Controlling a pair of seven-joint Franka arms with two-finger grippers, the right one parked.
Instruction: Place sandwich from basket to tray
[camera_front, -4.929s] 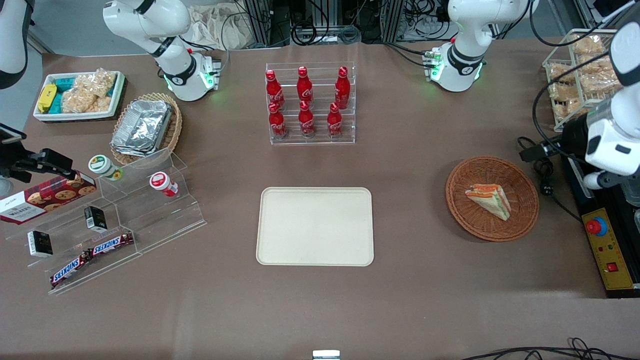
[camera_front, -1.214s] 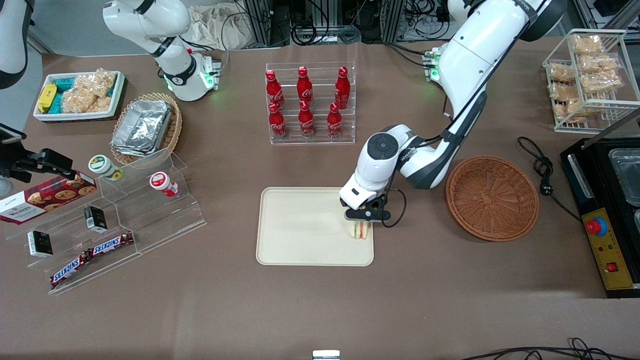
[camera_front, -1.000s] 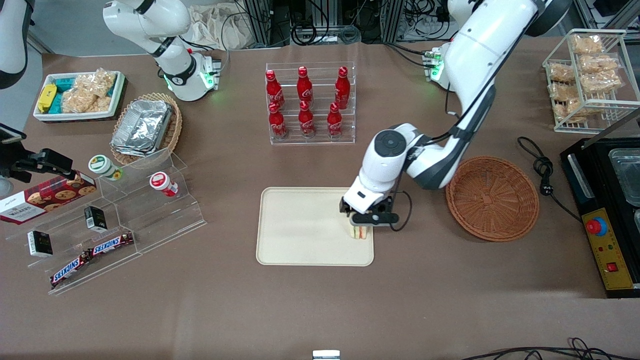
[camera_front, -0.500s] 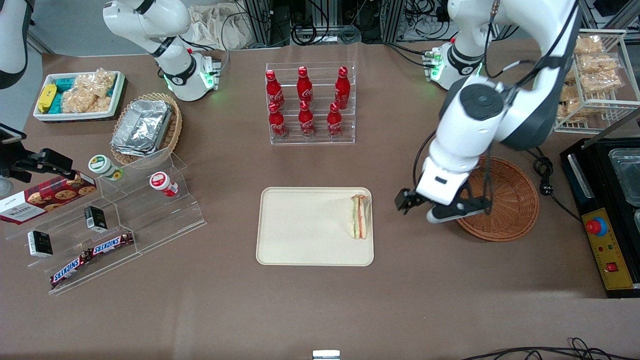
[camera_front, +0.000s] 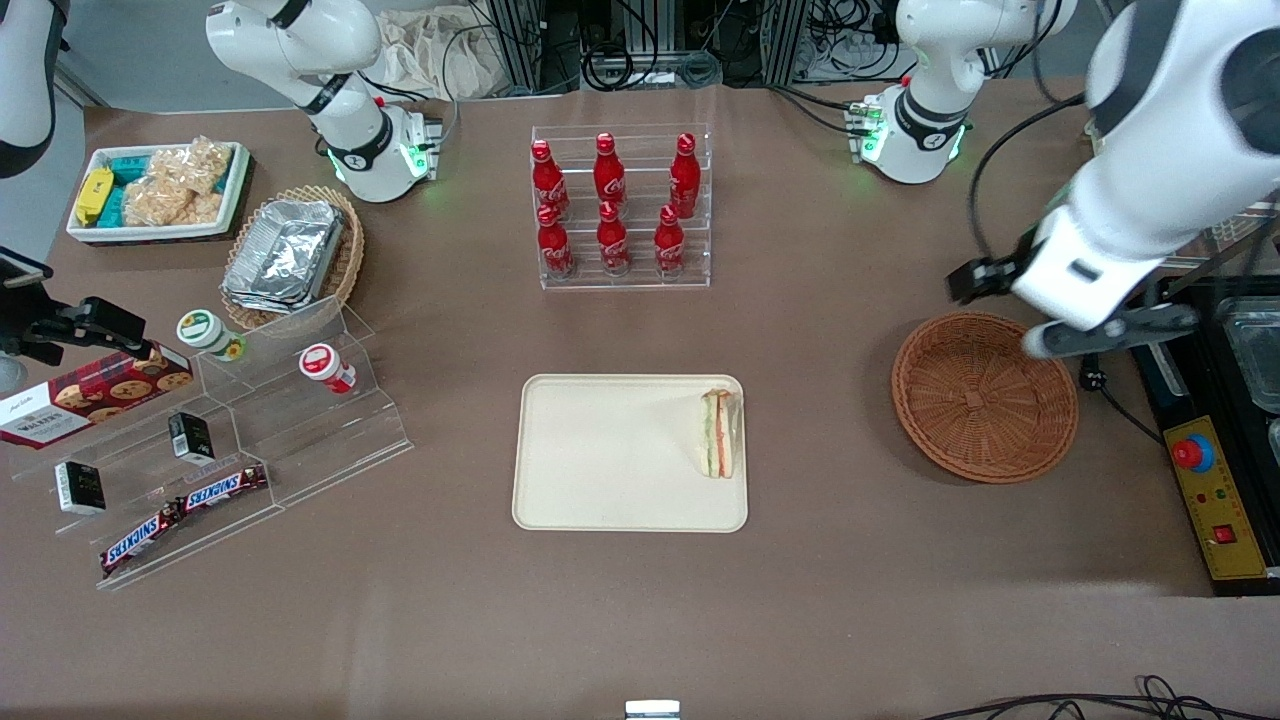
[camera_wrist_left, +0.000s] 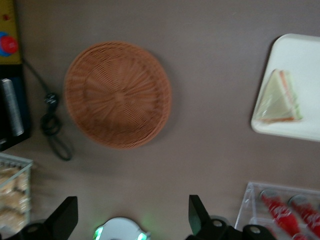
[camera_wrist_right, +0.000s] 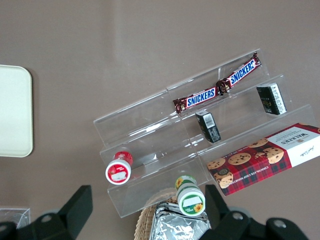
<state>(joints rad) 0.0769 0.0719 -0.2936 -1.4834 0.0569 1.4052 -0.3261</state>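
Tabletop (camera_front: 640, 620) carries the cream tray (camera_front: 600, 470) and the empty basket (camera_front: 985, 398), well apart. Above the basket's farther edge hangs the tool (camera_front: 1040, 310), fingers apart, holding nothing. From it the sandwich (camera_front: 720, 432) lies toward the parked arm's end, on the tray's basket-side edge, its long axis running nearer-to-farther, layered edge showing through clear wrap.

Six red cola bottles (camera_front: 610, 205) are standing in the acrylic rack. Two Snickers bars (camera_front: 182, 515), two small black boxes (camera_front: 135, 462), two lidded cups (camera_front: 270, 350) & one cookie box (camera_front: 90, 395) are sitting on the clear stepped stand. One sandwich (camera_front: 720, 432), one tray (camera_front: 600, 460), two wicker baskets (camera_front: 985, 397) are lying on the desk.
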